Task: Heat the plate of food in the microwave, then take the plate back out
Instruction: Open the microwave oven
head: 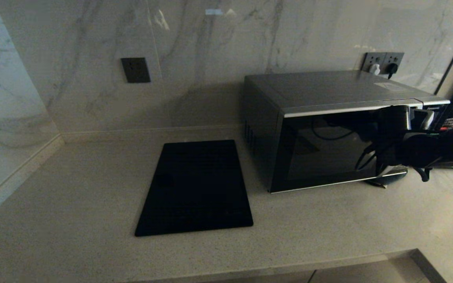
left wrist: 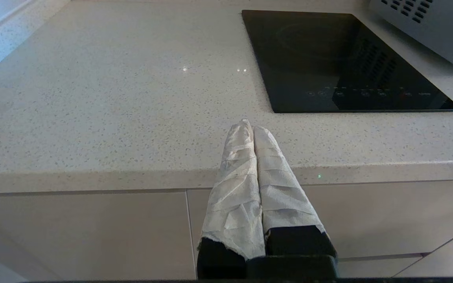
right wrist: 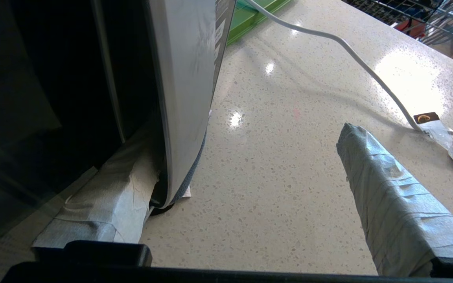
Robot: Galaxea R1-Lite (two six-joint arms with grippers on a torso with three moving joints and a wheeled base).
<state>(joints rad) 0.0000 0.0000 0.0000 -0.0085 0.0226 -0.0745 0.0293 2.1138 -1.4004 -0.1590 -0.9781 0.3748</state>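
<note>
A: Where's the right gripper point(right wrist: 250, 188)?

B: At the right end of the microwave point(head: 321, 129), low by the door handle point(right wrist: 183, 90). Its fingers are spread wide: one taped finger point(right wrist: 108, 200) is tucked behind the curved silver handle, against the black glass, and the other point(right wrist: 391, 204) hangs out over the counter point(right wrist: 281, 157), well clear of the handle. So the handle sits between them, not pinched.

A: And the left gripper point(left wrist: 252, 129)?

B: Parked low in front of the counter edge, its two wrapped fingers pressed together on nothing. The black cooktop panel point(left wrist: 340, 63) lies beyond it.

A: Is the microwave door open?

B: In the head view it looks shut, flush with the body. The glass is dark and mostly reflects the arm.

A: Then what's inside? Where's the plate of food?

B: I can't tell. No plate shows in any view, and the glass hides the cavity.

A: Anything else around the claw?

B: A white cable point(right wrist: 352, 59) crosses the counter beyond the free finger, ending by a small clear packet point(right wrist: 446, 137). A green board point(right wrist: 254, 19) lies past the microwave's right side. On the wall behind are sockets point(head: 383, 63) with plugs in them.
</note>
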